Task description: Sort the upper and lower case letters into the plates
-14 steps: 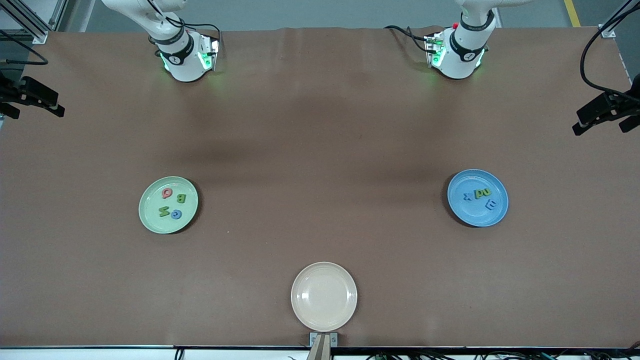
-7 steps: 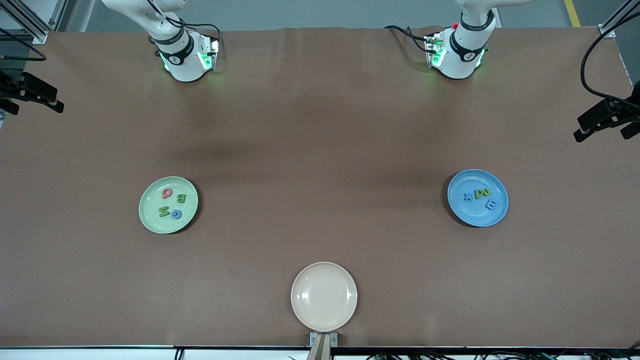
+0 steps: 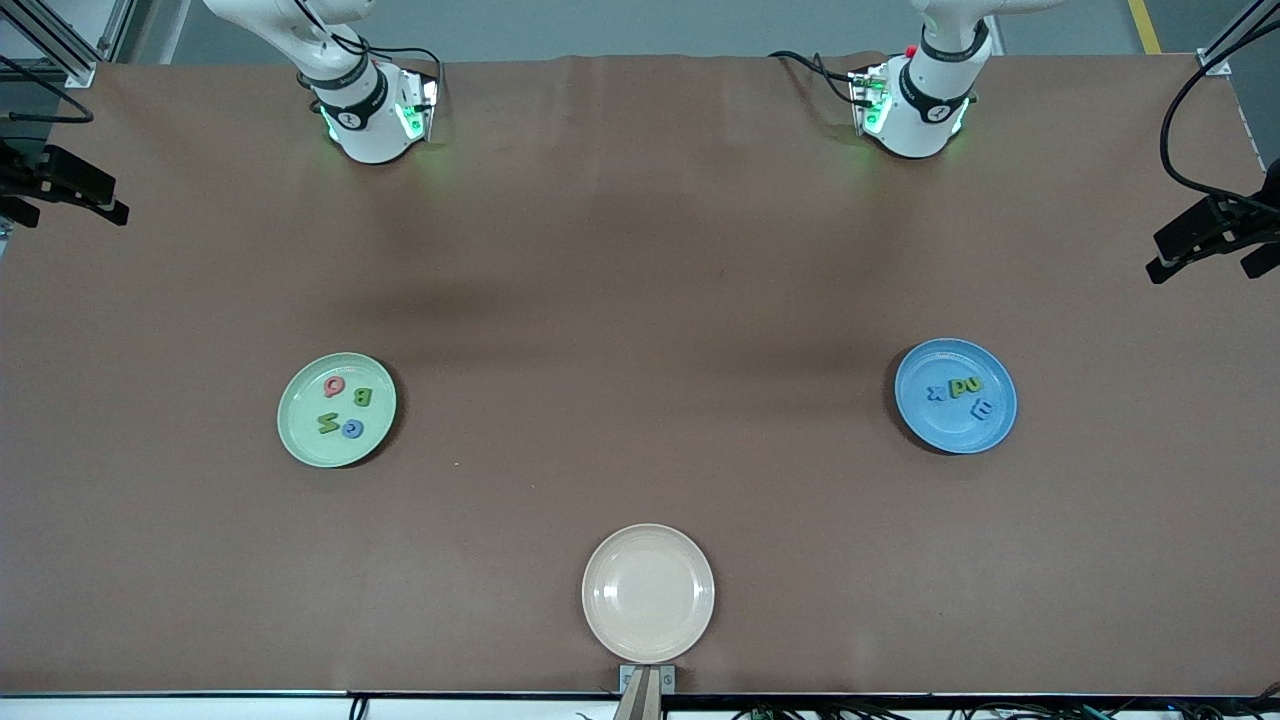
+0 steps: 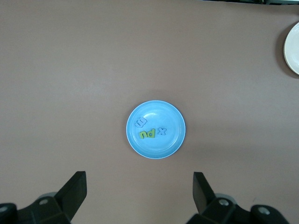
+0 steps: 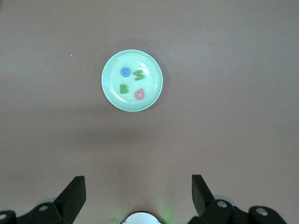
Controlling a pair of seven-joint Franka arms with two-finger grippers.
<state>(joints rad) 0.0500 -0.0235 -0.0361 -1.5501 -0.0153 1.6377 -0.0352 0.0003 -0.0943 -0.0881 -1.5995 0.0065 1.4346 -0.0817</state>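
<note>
The mint green plate (image 3: 305, 408) toward the right arm's end holds red Q (image 3: 334, 385), green B (image 3: 363, 396), green M (image 3: 328, 422) and blue C (image 3: 352, 429). The sky blue plate (image 3: 950, 430) toward the left arm's end holds blue x (image 3: 934, 392), green p and u (image 3: 965, 386) and blue E (image 3: 984, 408). My left gripper (image 4: 140, 196) is open and empty, high over bare table beside the blue plate (image 4: 159, 148). My right gripper (image 5: 138, 196) is open and empty, high over the table, with the mint plate (image 5: 135, 105) below. Both grippers show in the front view.
An empty beige plate (image 3: 648, 640) sits at the table's edge nearest the front camera, midway between the two ends. My black grippers with cables (image 3: 60, 185) (image 3: 1210, 235) hang at both ends of the table. The arm bases (image 3: 370, 110) (image 3: 915, 105) stand along the edge farthest from the front camera.
The plates and letters have not moved. My grippers at both table ends have shifted slightly.
</note>
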